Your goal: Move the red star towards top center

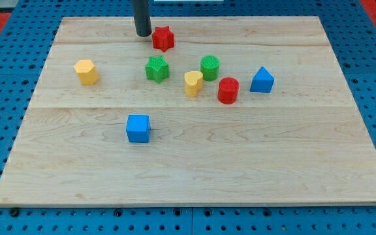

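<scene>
A: While my tip [143,34] sits down on the wooden board [194,163], just to the view's left of the red star [163,38], note there is no hand here to be apart or together, only a straight rod.

B: And the star?

A: Near the board's top edge, a little left of centre. Below it is the green star [156,68]; further down and to the view's right sit the green cylinder [209,67], yellow heart [192,83] and red cylinder [228,90].

B: How will it handle?

A: I'd judge it small, light and rigid, so it should slide easily. Its points may make it spin, so push on its left flank, squarely.

B: Anything hidden?

A: The rod's upper length is cut off at the view's top, and I cannot tell whether tip and star touch.
</scene>
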### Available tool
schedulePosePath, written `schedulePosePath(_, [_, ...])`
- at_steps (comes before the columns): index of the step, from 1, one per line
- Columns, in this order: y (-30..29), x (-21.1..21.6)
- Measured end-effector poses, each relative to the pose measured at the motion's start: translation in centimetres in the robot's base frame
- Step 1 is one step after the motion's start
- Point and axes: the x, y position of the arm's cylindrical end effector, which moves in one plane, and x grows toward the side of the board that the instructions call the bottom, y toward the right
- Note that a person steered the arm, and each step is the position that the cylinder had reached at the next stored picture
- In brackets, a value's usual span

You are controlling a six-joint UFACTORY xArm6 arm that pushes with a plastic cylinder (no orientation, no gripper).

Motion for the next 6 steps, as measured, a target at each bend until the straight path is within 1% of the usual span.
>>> schedulePosePath(3, [0.0, 0.3])
schedulePosePath(4, [0.0, 1.2])
schedulePosePath(5, [0.9, 1.4])
schedulePosePath(6, [4.1, 1.4])
